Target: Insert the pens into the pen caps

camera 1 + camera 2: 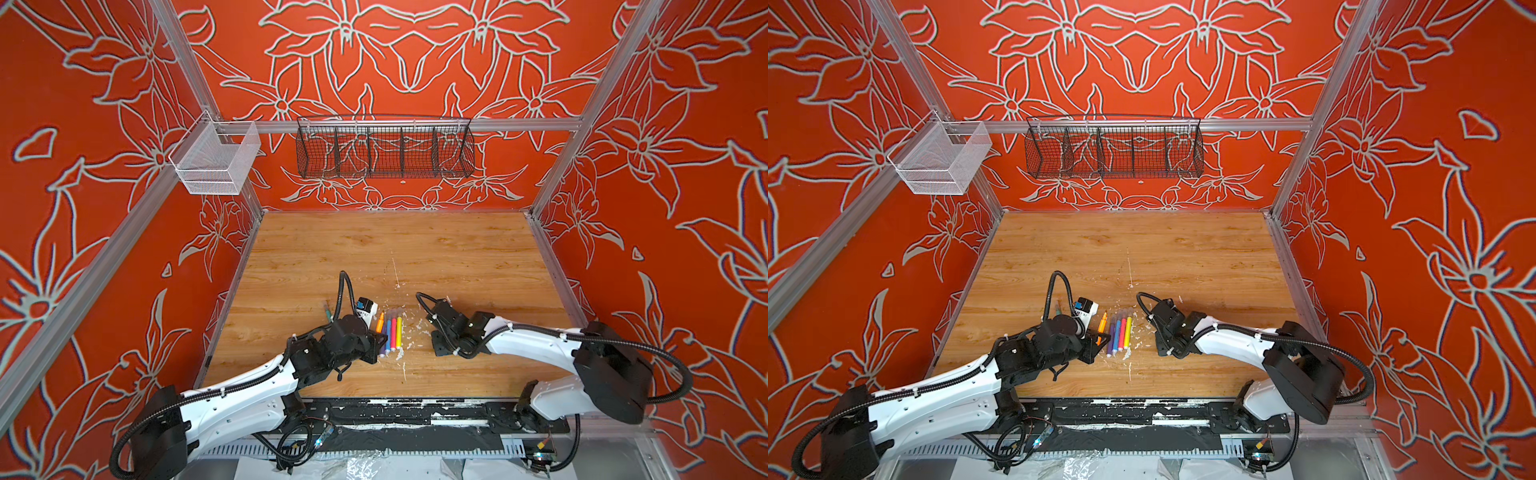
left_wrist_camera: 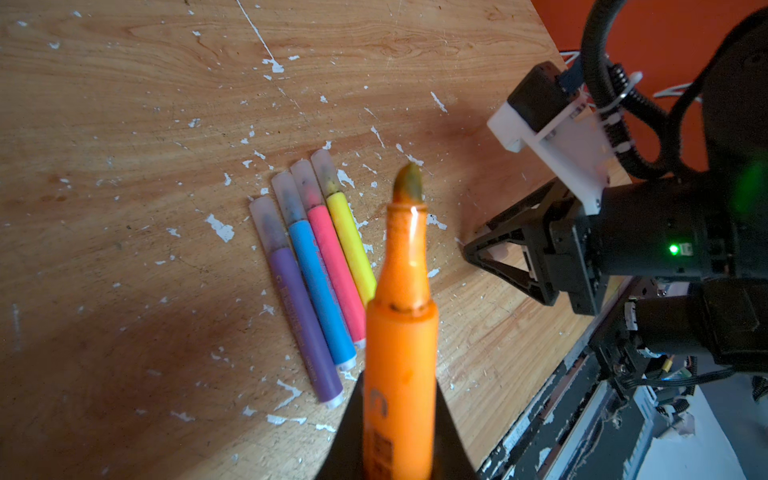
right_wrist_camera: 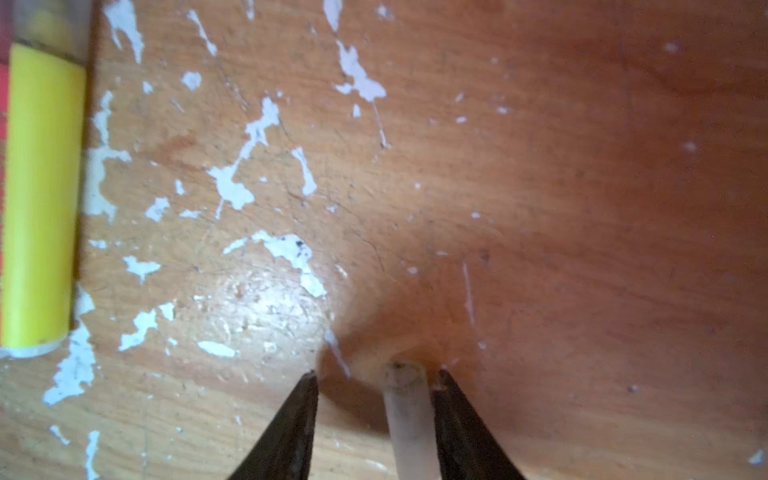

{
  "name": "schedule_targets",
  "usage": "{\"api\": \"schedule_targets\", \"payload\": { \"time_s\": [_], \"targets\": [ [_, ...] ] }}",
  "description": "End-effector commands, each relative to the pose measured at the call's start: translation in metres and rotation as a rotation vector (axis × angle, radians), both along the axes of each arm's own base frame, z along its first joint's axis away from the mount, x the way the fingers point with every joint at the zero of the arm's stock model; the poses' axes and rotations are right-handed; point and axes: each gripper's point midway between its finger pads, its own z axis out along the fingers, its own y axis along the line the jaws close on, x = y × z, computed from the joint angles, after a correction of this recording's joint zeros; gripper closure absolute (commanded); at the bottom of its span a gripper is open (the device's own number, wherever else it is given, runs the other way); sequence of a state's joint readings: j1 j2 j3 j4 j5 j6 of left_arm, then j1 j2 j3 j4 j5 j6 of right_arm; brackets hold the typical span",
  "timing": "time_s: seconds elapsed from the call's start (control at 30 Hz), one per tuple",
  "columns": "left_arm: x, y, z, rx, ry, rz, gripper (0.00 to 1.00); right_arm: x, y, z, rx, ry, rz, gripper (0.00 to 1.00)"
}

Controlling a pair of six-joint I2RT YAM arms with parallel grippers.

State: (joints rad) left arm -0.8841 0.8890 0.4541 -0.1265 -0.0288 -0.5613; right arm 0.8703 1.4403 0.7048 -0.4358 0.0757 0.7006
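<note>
Note the tabletop [image 1: 374, 249]: wood-grain laminate, bounded at its left, right and far edges by aluminium rails [image 1: 552, 266]. From the pens to the far edge you have open surface. Both arms work close to the near edge, where white flecks [image 3: 291, 249] roughen the wood.

The left gripper [image 2: 401, 415] is clamped on the orange pen [image 2: 401, 316], a smooth round barrel with a bare pointed tip. The right gripper [image 3: 377, 374] stands partly open, low over the surface. A clear tubular pen cap [image 3: 409, 411] leans on one finger, apart from the other.

Between the grippers, the purple pen [image 2: 305, 328], blue pen [image 2: 322, 291], pink-red pen [image 2: 334, 266] and yellow pen [image 2: 351, 245] lie parallel and touching, each in a frosted cap [image 2: 286, 197]. The green pen [image 1: 328, 313] lies toward the left edge, partly hidden by the left arm.
</note>
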Motion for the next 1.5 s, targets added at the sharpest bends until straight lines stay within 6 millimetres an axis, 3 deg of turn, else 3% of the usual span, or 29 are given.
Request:
{"api": "schedule_targets", "payload": {
  "time_s": [0.0, 0.27, 0.83, 0.93, 1.23, 1.33, 1.47],
  "targets": [
    [0.002, -0.005, 0.016, -0.031, -0.024, -0.004, 1.0, 0.0, 0.004, -0.01, -0.033, 0.025, 0.027, 0.53],
    [0.002, 0.001, 0.019, -0.025, -0.038, 0.008, 1.0, -0.005, 0.019, -0.009, -0.032, 0.042, 0.06, 0.53],
    [0.004, -0.001, 0.02, -0.029, -0.045, 0.009, 1.0, -0.045, 0.0, -0.014, -0.065, 0.091, 0.056, 0.55],
    [0.004, -0.002, 0.02, -0.028, -0.044, 0.008, 1.0, -0.042, 0.001, -0.005, -0.059, 0.068, 0.059, 0.55],
    [-0.004, -0.014, 0.018, -0.042, -0.037, -0.077, 1.0, -0.023, -0.003, 0.054, 0.007, -0.093, 0.01, 0.53],
    [-0.008, -0.018, 0.019, -0.06, -0.046, -0.106, 1.0, -0.023, -0.013, 0.055, 0.0, -0.11, -0.018, 0.52],
    [-0.012, -0.021, 0.021, -0.068, -0.054, -0.125, 1.0, -0.025, -0.018, 0.039, -0.031, -0.073, -0.034, 0.52]
  ]
}}
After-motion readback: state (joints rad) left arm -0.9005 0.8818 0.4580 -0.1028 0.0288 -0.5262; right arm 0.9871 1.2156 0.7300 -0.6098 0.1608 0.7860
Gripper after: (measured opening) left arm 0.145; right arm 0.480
